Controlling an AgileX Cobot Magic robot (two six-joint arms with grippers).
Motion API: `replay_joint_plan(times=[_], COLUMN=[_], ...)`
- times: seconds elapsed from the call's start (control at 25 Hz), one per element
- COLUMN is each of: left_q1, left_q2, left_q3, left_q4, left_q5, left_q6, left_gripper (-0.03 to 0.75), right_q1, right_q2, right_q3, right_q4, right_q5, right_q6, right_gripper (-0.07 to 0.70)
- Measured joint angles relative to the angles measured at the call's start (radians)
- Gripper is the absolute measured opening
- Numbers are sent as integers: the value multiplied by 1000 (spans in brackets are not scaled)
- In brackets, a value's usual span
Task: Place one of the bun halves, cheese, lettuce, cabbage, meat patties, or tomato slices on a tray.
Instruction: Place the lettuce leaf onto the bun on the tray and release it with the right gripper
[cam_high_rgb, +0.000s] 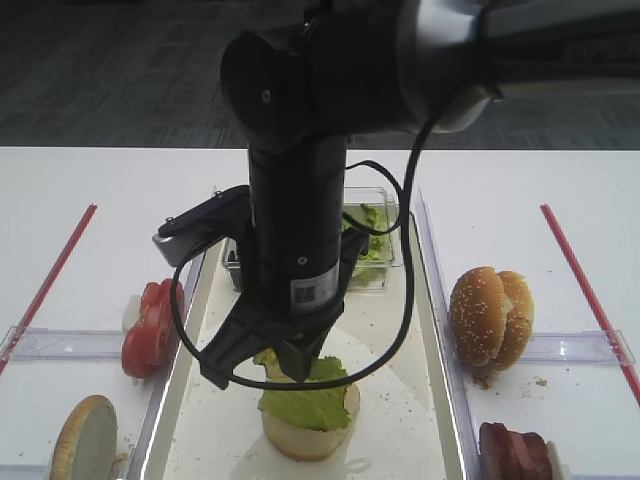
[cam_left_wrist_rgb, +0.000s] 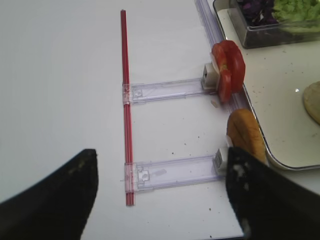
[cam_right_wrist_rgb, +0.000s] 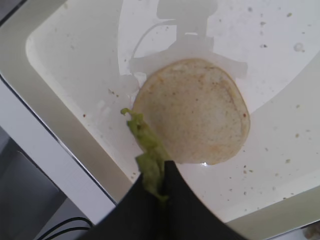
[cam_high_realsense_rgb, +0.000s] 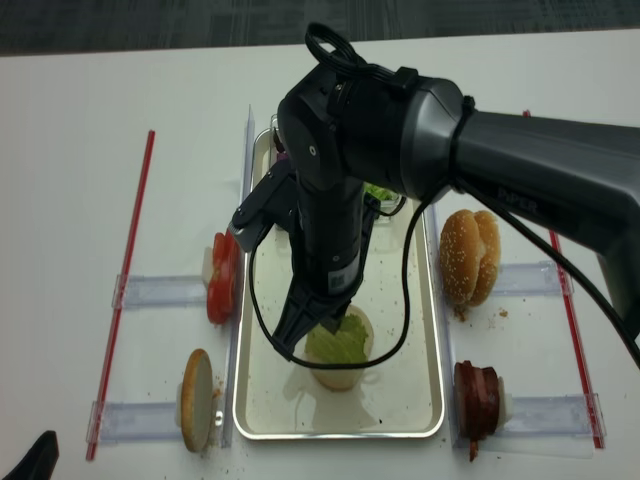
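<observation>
Here, a lettuce (cam_high_rgb: 303, 398) leaf is pinched between the closed jaws of the right gripper (cam_high_rgb: 290, 362), directly over a bun half (cam_right_wrist_rgb: 192, 110) lying cut face up on the tray (cam_high_realsense_rgb: 258, 418). In the high views the leaf is draped across that bun. The left gripper (cam_left_wrist_rgb: 160, 192) is held off the tray's left side over the white table (cam_left_wrist_rgb: 60, 75), its jaws spread apart around nothing. Tomato slices (cam_left_wrist_rgb: 227, 67) and another bun half (cam_left_wrist_rgb: 245, 132) are stood on edge just beside the tray's left rim.
</observation>
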Motion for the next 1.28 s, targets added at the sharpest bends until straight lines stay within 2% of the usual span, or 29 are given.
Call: replay_joint_plan(times=[1.28], left_q1=[0], left_q2=[0], left_q3=[0], left_q4=[0], left_q5=[0], left_q6=[0], left_gripper=[491], right_q1=[0], right_q2=[31], right_q3=[0], right_q4=[2], right_q5=[-28], right_q6=[-7], right_gripper=[42])
